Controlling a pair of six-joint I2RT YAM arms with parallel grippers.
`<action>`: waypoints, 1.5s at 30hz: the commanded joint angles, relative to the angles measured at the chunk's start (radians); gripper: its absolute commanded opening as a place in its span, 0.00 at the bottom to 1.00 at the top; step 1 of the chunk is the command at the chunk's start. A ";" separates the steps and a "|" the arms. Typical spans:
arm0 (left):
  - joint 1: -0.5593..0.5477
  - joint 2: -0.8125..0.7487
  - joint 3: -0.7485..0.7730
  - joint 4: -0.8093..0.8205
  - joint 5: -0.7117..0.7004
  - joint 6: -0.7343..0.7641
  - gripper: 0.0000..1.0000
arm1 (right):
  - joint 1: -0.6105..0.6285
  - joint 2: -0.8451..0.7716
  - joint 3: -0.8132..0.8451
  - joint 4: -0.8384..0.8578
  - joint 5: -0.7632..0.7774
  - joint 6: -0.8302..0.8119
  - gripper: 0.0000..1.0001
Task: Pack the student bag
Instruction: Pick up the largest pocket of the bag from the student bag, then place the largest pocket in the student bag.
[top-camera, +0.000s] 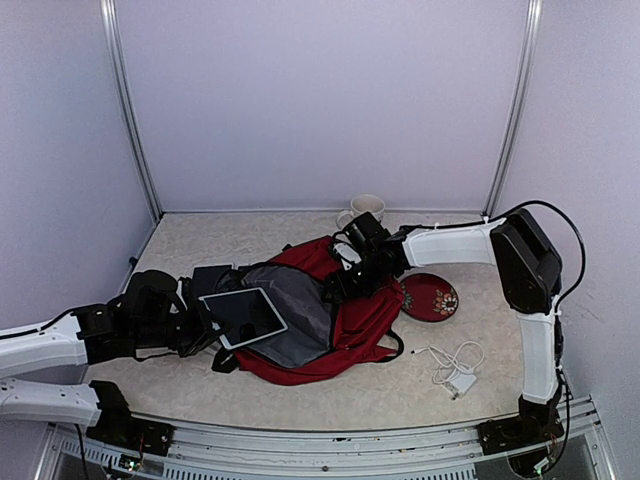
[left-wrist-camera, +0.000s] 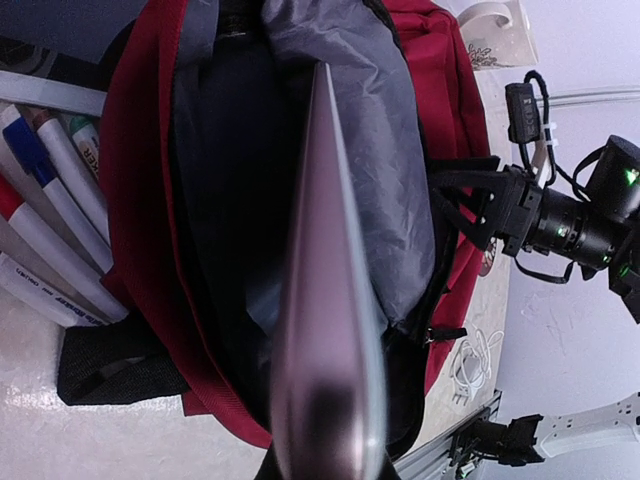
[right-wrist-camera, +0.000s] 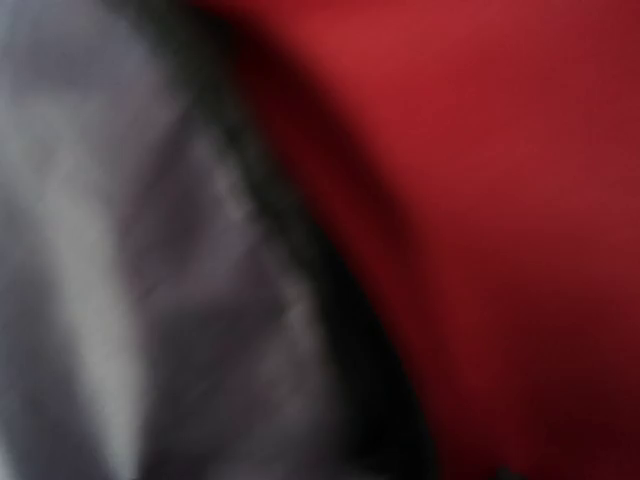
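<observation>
The student bag (top-camera: 355, 320) lies in the middle of the table, dark red, its main compartment open and showing grey lining (top-camera: 300, 310). My left gripper (top-camera: 207, 322) is shut on the near edge of a grey tablet (top-camera: 245, 316) and holds it over the bag's mouth. In the left wrist view the tablet (left-wrist-camera: 325, 300) shows edge-on, pointing into the dark opening (left-wrist-camera: 225, 200). My right gripper (top-camera: 342, 282) is closing on the far rim of the bag's opening; it also shows in the left wrist view (left-wrist-camera: 445, 195). The right wrist view is a blur of grey lining (right-wrist-camera: 150, 280) and red fabric (right-wrist-camera: 500, 200).
A white mug (top-camera: 367, 207) stands at the back. A dark red patterned plate (top-camera: 430, 297) lies right of the bag. A white charger with its cable (top-camera: 455, 370) lies at the front right. Several markers (left-wrist-camera: 50, 210) lie left of the bag, beside a black pouch (top-camera: 212, 279).
</observation>
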 joint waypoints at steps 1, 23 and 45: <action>0.016 -0.015 0.015 0.072 0.018 -0.041 0.00 | 0.045 0.021 0.022 -0.035 -0.122 -0.005 0.71; 0.032 0.008 -0.043 0.337 0.030 -0.052 0.00 | 0.211 -0.287 0.073 0.180 -0.240 -0.080 0.00; 0.086 0.632 0.097 0.865 0.269 -0.088 0.28 | 0.216 -0.322 0.050 0.196 -0.186 -0.098 0.00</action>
